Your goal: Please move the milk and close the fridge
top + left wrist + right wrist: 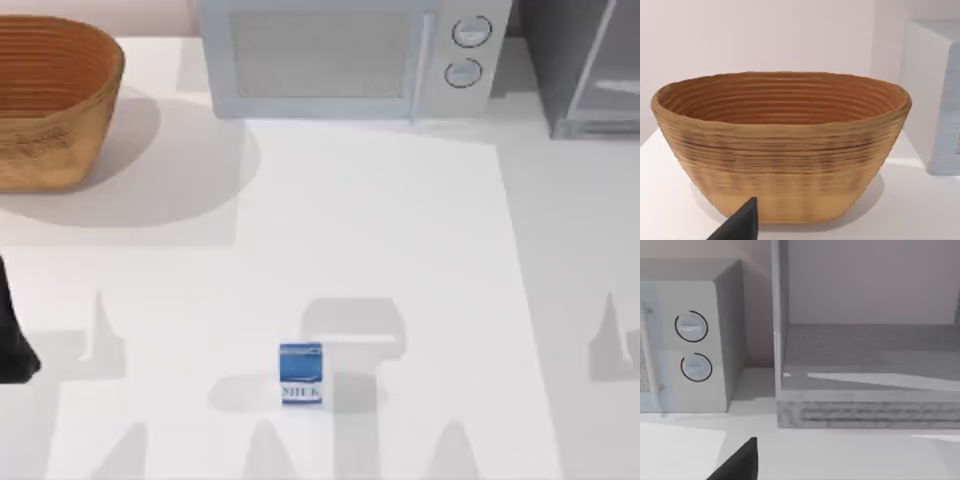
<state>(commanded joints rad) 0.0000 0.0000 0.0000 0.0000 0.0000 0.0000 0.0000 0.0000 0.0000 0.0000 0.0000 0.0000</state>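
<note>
One word can be read anywhere on the table: "MILK", in blue capitals on the white lower part of the milk [301, 374], under its blue top. That small carton stands upright near the front edge of the white table [400, 250], roughly midway between left and right, with open surface all around it and nothing touching it. Two round knobs, one above the other, sit on the right end of the white microwave [345, 55] at the back; neither knob nor the panel carries writing that I can make out. Just right of the microwave, in the back right corner, stands the fridge [590, 70], grey, and the right wrist view looks straight into its open interior [870, 375], a bare grey floor behind a pale frame, with the microwave's knobs beside it. At the back left sits a woven basket [50, 95], brown and ribbed, and the left wrist view faces its side wall and hollow inside. Part of the left arm [12, 335] shows as a dark shape at the table's left edge, well apart from the carton. A single dark fingertip [742, 222] of the left gripper juts into its wrist view and one [740, 462] of the right gripper into its own; whether either pair is apart or together cannot be told, and neither touches anything.
</note>
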